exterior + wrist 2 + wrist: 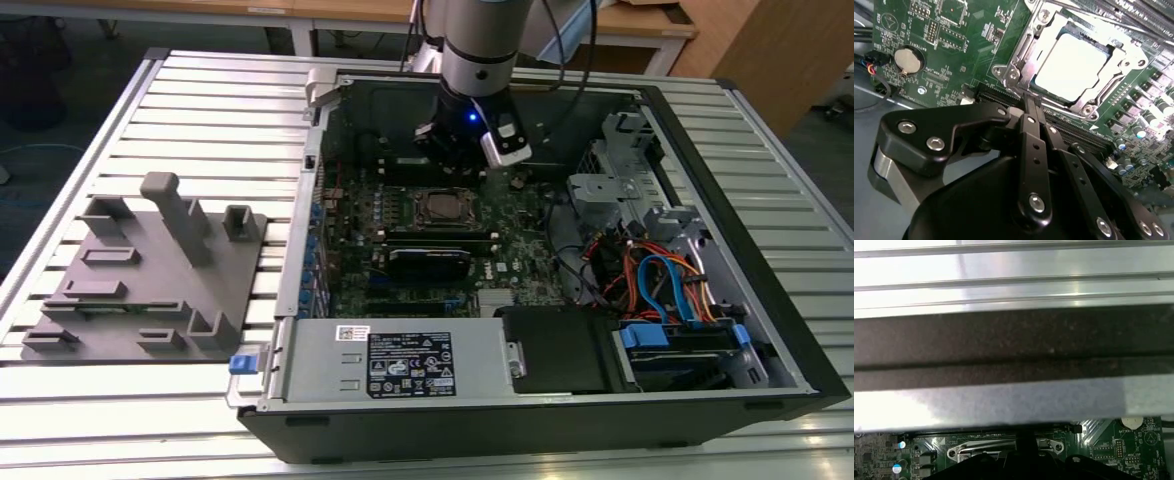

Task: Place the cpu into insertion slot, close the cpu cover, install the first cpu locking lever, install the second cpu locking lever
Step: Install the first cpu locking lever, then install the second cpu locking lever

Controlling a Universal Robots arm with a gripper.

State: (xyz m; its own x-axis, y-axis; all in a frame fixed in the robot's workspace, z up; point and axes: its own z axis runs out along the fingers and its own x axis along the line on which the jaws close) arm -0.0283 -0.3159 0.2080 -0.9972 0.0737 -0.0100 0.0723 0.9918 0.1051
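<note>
The cpu [1074, 65] shows its silver-grey top, lying flat in the insertion slot [1004, 75] on the green board. The cpu cover [1026, 50], a silver frame, lies down around it. A thin metal lever [1016, 47] runs along one side of the socket; I cannot tell if it is latched. My gripper [1032, 102] hangs just beside the socket's edge, black fingers pressed together and shut on nothing. In the exterior view the gripper [450, 168] hovers just behind the socket and cpu [439, 207], inside the open computer case. The first wrist view catches the socket's rim [1004, 447].
Memory modules [434, 240] sit in front of the socket, and a coin battery [906, 59] lies on the board. A power supply [400, 362] and drive cage with cables [667, 285] fill the case's front and right. A grey fixture tray [147, 285] rests on the slatted table.
</note>
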